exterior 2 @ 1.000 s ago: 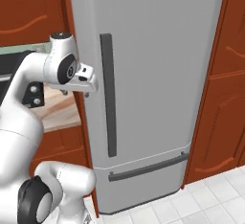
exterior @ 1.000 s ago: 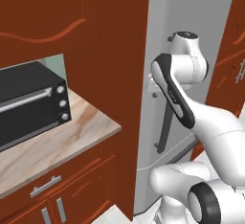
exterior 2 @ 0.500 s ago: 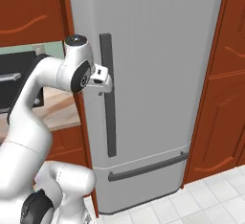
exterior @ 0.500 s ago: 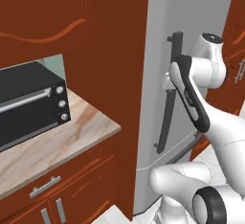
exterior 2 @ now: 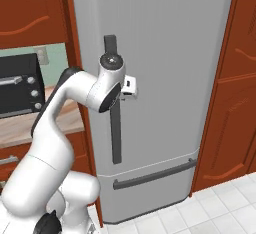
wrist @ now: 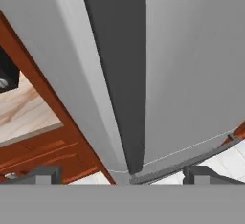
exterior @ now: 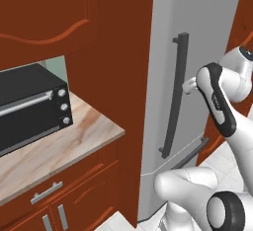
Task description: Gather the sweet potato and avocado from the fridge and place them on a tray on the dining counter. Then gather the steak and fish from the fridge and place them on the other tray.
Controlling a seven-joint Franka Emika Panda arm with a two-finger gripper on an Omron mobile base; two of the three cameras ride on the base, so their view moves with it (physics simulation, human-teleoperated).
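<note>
The fridge [exterior 2: 170, 78] is tall, silver-grey and shut, its long dark vertical handle [exterior 2: 114, 128] running from 12 to 6 o'clock at centre in the hand view. The tool [wrist: 122, 173] hangs released, fingers spread either side of that handle, not touching it. The arm hides part of the handle. At 9 o'clock, a black toaster oven [exterior: 29, 104] sits on a beige marbled tabletop [exterior: 59, 148] among red-brown cabinets [exterior 2: 235, 88]; the floor [exterior 2: 200, 213] is pale tile.

Tall silver-grey fridge [exterior 2: 165, 78] stands right of the beige marbled wall counter [exterior: 54, 151]; black toaster oven [exterior: 27, 107] sits on that counter, red-brown wooden cabinets [exterior: 54, 18] above.
</note>
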